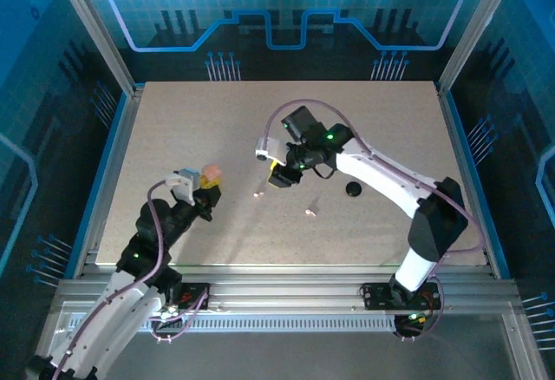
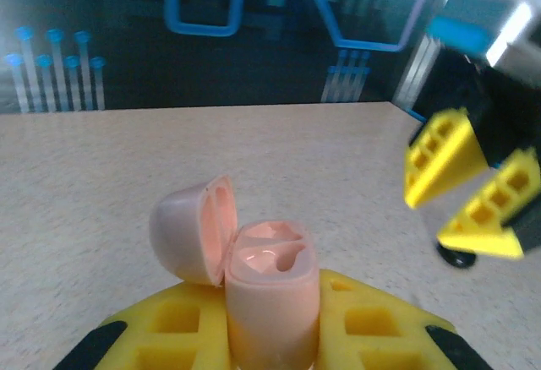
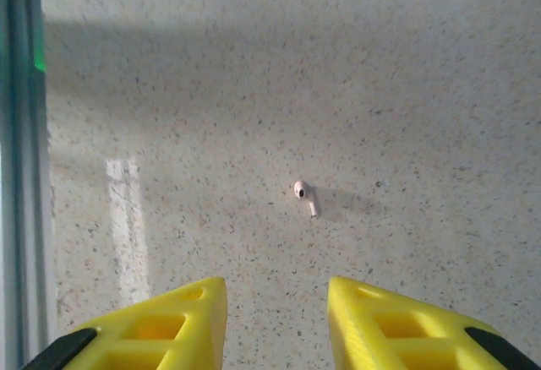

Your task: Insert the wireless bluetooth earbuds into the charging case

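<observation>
Speckled beige desk [image 1: 364, 137], whitish-pink earbud [image 3: 304, 197] lying just left of the released right end effector [image 3: 277, 302], left end effector [image 1: 202, 187] grasping the open charging case [image 2: 270, 302]

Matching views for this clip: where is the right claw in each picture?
Top external: right claw near the centre of the table.
Left wrist: at the right edge, its yellow fingers up and right of the pink charging case.
Right wrist: along the bottom edge, open, an earbud lying on the table ahead.
Shared landmark: the speckled beige table.
</observation>
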`<state>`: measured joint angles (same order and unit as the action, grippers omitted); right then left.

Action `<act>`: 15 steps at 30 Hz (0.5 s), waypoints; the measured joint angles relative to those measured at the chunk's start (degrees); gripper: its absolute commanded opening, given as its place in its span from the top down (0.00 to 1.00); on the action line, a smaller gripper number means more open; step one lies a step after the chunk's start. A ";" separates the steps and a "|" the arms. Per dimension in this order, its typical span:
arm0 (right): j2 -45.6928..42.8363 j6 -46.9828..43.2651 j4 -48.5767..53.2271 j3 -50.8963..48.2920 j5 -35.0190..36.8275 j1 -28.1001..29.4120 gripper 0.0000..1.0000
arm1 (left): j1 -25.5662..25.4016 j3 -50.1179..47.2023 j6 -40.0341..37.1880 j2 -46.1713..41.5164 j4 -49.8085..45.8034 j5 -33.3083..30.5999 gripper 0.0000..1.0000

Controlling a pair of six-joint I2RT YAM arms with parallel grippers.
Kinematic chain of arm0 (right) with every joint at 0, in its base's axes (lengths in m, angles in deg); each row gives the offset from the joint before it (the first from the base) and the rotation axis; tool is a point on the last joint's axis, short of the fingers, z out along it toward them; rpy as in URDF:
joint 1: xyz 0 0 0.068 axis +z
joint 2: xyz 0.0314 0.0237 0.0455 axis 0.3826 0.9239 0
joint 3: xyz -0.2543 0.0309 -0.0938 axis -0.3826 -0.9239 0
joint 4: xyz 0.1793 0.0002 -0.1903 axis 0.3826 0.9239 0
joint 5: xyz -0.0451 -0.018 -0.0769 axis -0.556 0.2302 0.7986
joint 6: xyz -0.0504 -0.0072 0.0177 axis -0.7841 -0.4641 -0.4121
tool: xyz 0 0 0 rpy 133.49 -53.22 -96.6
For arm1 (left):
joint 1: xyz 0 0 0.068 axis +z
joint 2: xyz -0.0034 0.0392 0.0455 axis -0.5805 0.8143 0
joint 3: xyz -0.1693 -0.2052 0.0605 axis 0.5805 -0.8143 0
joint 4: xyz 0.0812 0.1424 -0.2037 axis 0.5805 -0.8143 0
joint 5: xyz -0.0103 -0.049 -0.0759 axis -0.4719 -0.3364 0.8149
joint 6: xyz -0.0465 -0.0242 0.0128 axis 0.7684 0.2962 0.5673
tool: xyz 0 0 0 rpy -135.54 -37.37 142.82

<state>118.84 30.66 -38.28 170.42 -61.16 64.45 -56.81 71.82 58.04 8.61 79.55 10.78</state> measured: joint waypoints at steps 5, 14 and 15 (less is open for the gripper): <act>8.66 -8.74 2.36 5.01 3.30 2.69 0.64 | 1.51 0.00 3.04 -0.79 -5.70 -4.83 0.87; 22.32 -17.66 5.31 13.38 6.21 3.87 0.64 | 3.65 0.00 4.79 -1.62 -10.58 -9.73 0.87; 23.52 -18.14 5.57 14.43 6.40 3.91 0.64 | 3.72 0.00 4.92 -1.90 -10.95 -10.14 0.86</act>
<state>142.36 12.52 -32.71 184.84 -54.75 68.36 -53.09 71.82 62.95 6.71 68.60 0.64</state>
